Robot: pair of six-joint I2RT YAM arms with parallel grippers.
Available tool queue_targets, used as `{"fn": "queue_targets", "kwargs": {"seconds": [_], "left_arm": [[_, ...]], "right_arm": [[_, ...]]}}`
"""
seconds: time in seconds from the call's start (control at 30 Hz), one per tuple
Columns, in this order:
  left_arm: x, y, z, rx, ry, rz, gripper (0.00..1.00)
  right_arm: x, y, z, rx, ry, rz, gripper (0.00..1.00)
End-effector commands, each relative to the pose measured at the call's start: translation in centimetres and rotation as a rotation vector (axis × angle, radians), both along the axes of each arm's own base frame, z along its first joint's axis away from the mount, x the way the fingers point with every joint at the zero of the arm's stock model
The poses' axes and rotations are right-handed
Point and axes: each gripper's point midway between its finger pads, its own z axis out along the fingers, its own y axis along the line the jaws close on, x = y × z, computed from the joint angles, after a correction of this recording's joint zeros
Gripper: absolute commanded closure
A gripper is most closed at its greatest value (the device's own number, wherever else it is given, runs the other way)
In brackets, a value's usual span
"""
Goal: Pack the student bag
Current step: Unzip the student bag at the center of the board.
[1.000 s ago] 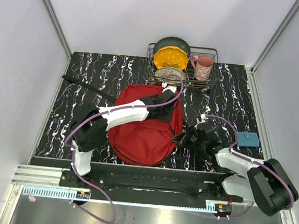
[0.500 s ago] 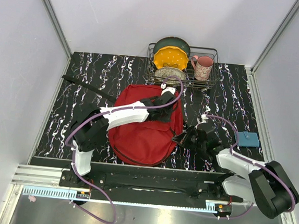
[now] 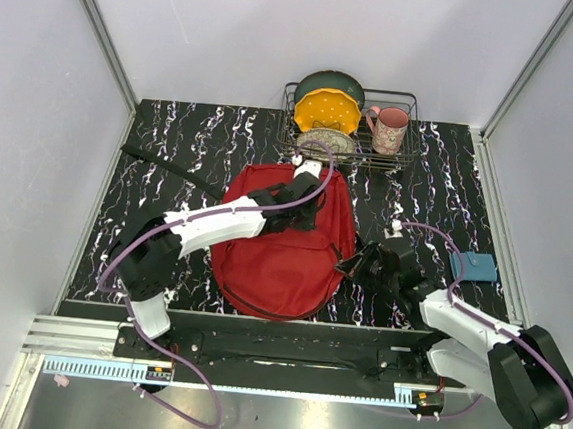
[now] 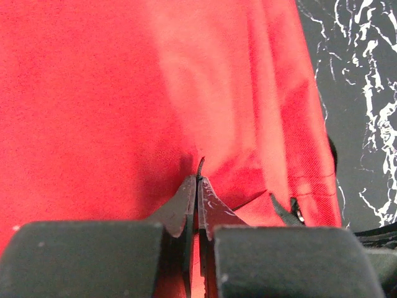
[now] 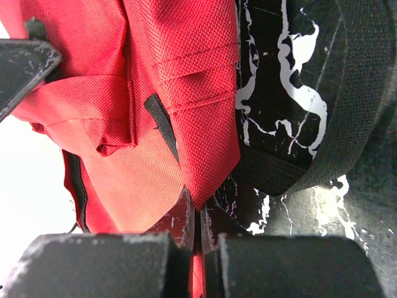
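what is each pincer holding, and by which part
Both grip the bag: left pincer pinches a thin black zipper pull near its far end, right pincer a fabric fold at its right edge.

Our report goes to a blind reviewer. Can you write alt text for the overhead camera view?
A red student bag lies flat on a black marbled table, the left claw at its far end and the right claw at its right edge. Behind it a wire rack holds plates and a pink mug.
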Motion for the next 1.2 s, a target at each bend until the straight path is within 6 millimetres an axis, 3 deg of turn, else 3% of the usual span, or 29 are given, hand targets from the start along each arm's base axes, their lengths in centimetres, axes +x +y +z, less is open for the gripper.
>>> {"fn": "queue_targets", "kwargs": {"seconds": [0.0, 0.1, 0.13, 0.17, 0.23, 0.4, 0.5, 0.6, 0.63, 0.67, 0.7, 0.73, 0.77, 0.97, 1.17], "left_arm": [[0.9, 3.0, 2.2, 0.015, -0.079, 0.073, 1.00], [0.5, 4.4, 1.7, 0.023, -0.075, 0.085, 1.00], [0.2, 4.5, 1.2, 0.015, -0.070, 0.078, 1.00], [0.1, 4.3, 1.6, -0.005, -0.078, 0.071, 1.00], [-0.1, 3.8, 1.8, -0.037, -0.077, 0.057, 1.00], [-0.1, 3.5, 2.4, -0.056, -0.082, 0.048, 1.00], [-0.1, 3.3, 2.7, -0.069, -0.082, 0.046, 1.00], [-0.1, 3.1, 2.9, -0.077, -0.080, 0.042, 1.00], [-0.1, 3.1, 2.9, -0.078, -0.081, 0.042, 1.00], [-0.1, 3.2, 2.9, -0.078, -0.079, 0.045, 1.00], [-0.1, 3.3, 2.8, -0.074, -0.077, 0.048, 1.00], [-0.2, 3.2, 2.6, -0.072, -0.072, 0.049, 1.00], [-0.2, 3.2, 2.6, -0.069, -0.069, 0.046, 1.00], [-0.5, 3.1, 2.2, -0.070, -0.055, 0.038, 1.00], [-0.3, 3.0, 2.3, -0.081, -0.057, 0.045, 1.00]], "right_arm": [[0.2, -2.0, -1.2, -0.089, 0.000, -0.070, 1.00], [0.0, -2.1, -0.9, -0.089, -0.005, -0.066, 0.96], [0.0, -1.9, -0.6, -0.083, -0.011, -0.055, 0.85], [0.0, -1.6, 0.2, -0.063, -0.026, -0.045, 0.59], [-0.2, -1.0, 2.7, -0.005, -0.059, -0.029, 0.43], [0.2, -1.7, 9.0, 0.086, -0.206, -0.091, 0.29], [0.8, -1.5, 11.2, 0.128, -0.291, -0.096, 0.29], [1.8, -0.2, 11.0, 0.116, -0.279, -0.051, 0.30], [2.3, 0.3, 9.6, 0.089, -0.238, -0.032, 0.31], [2.6, 0.8, 9.4, 0.092, -0.227, -0.017, 0.33], [3.1, 1.5, 10.0, 0.112, -0.242, 0.005, 0.37], [3.5, 2.0, 9.0, 0.104, -0.212, 0.016, 0.44], [3.9, 2.4, 9.1, 0.113, -0.217, 0.021, 0.48], [6.5, 4.0, 8.7, 0.108, -0.224, 0.036, 0.50], [6.3, 5.3, 7.8, 0.163, -0.188, 0.079, 0.55]]}}
